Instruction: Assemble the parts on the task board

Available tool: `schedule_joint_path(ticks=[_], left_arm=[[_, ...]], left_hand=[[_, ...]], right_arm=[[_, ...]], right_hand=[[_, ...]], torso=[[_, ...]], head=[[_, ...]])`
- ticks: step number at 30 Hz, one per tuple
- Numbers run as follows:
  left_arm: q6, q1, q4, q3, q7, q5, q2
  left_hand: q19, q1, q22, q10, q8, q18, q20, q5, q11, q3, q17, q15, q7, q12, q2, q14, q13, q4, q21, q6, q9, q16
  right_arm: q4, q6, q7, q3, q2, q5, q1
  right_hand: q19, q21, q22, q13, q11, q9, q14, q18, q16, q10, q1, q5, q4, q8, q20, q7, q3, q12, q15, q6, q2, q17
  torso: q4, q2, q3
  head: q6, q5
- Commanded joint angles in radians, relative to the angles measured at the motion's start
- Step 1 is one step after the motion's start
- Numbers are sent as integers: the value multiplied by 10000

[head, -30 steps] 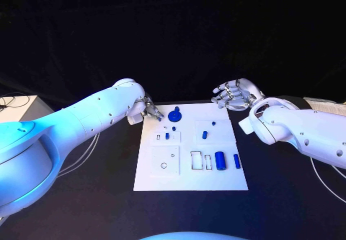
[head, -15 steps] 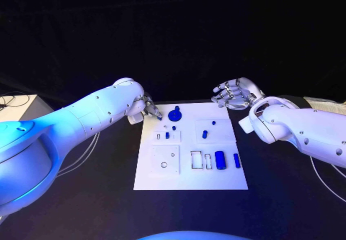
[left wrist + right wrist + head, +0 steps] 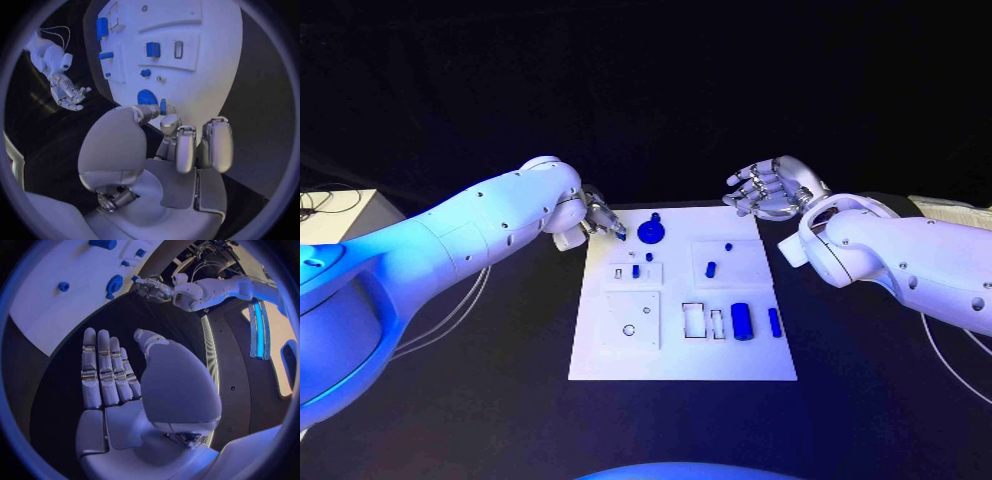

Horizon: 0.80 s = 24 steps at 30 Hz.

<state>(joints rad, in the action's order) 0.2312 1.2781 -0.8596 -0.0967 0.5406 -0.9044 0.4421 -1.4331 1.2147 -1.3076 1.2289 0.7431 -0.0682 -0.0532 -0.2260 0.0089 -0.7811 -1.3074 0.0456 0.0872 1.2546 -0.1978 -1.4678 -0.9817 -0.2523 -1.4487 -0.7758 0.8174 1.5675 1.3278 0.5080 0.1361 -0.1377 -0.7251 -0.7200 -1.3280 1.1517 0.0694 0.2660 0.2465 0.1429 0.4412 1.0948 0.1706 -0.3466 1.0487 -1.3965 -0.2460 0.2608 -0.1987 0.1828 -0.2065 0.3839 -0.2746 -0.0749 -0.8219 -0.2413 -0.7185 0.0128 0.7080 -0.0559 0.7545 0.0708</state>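
Left hand (image 3: pixel 602 222) advanced, round part (image 3: pixel 651 232) flat

A black table (image 3: pixel 473 400) spreads under everything, a pale box-like surface (image 3: pixel 343 215) with dark cables (image 3: pixel 318 205) sits off its far left corner, and a pale object (image 3: pixel 949 210) peeks in at the right edge.

Left hand (image 3: pixel 599 220) fingers curled, pinching a small blue piece, right hand (image 3: pixel 769 188) raised, open-palmed
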Motion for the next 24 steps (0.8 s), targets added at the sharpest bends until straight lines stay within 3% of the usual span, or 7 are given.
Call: schedule_joint_path(ticks=[1,4,7,16,21,24], left_arm=[[-474,11,-544,-5,105,582,272],[-734,10,-1183,3,212,666,627],[-954,4,-1664,40,279,684,874],[-2010,-77,-3369,405,385,99,1737],[-2586,-297,-3956,523,323,-473,2047],[-3001,-536,-4275,567,212,-885,2194]], left_hand=[[-52,-292,-296,205,87,135,55,-588,-65,-1669,-2634,104,-97,95,-88,-1030,-137,1706,-91,-196,1514,33],[-125,-483,-411,331,121,160,93,-939,-116,-1754,-2634,147,-140,136,-155,-1030,-216,1878,-150,-309,1534,33],[-164,-551,-472,398,129,174,109,-1065,-135,-1780,-2634,166,-157,165,-178,-1030,-270,1937,-182,-359,1537,33],[-275,-690,-647,589,145,213,155,-1335,-187,-1837,-2634,215,-209,262,-238,-1030,-444,2063,-271,-490,1537,33],[-264,-709,-623,626,148,207,163,-1362,-198,-1853,-2634,225,-220,280,-251,-1030,-479,2082,-260,-517,1535,33],[-257,-720,-606,650,150,203,171,-1370,-207,-1870,-2634,233,-229,290,-266,-1030,-498,2100,-252,-539,1533,33]], right_arm=[[5,-187,25,6,-20,-72,3],[12,-195,21,5,-51,-81,8],[15,-198,22,4,-71,-93,12],[5,-197,33,1,-137,-166,33],[0,-193,42,0,-148,-225,44],[-4,-191,51,0,-151,-245,55]], right_hand=[[-32,-60,-8,-8,22,-16,-17,123,42,13,63,-64,-48,35,66,-118,-14,56,-87,-24,-32,9],[-32,-60,-8,-8,22,-16,-17,123,42,13,63,-64,-48,35,66,-118,-14,56,-87,-24,-32,9],[-32,-60,-8,-8,22,-16,-17,123,42,13,63,-64,-48,35,66,-118,-14,56,-87,-24,-32,9],[-32,-60,-8,-8,22,-16,-17,123,42,13,63,-64,-48,35,66,-118,-14,56,-87,-24,-32,9],[-47,-59,-42,-38,28,-19,-25,123,63,8,71,-69,-56,46,74,-124,-21,69,-94,-17,-34,20],[-47,-59,-42,-38,28,-19,-25,123,63,8,71,-69,-56,46,74,-124,-21,69,-94,-17,-34,20]], torso=[[-98,-57,42],[-160,-93,58],[-197,-113,70],[-310,-177,119],[-336,-199,131],[-350,-205,141]], head=[[24,-30],[62,-50],[76,-55],[170,-85],[207,-95],[220,-86]])
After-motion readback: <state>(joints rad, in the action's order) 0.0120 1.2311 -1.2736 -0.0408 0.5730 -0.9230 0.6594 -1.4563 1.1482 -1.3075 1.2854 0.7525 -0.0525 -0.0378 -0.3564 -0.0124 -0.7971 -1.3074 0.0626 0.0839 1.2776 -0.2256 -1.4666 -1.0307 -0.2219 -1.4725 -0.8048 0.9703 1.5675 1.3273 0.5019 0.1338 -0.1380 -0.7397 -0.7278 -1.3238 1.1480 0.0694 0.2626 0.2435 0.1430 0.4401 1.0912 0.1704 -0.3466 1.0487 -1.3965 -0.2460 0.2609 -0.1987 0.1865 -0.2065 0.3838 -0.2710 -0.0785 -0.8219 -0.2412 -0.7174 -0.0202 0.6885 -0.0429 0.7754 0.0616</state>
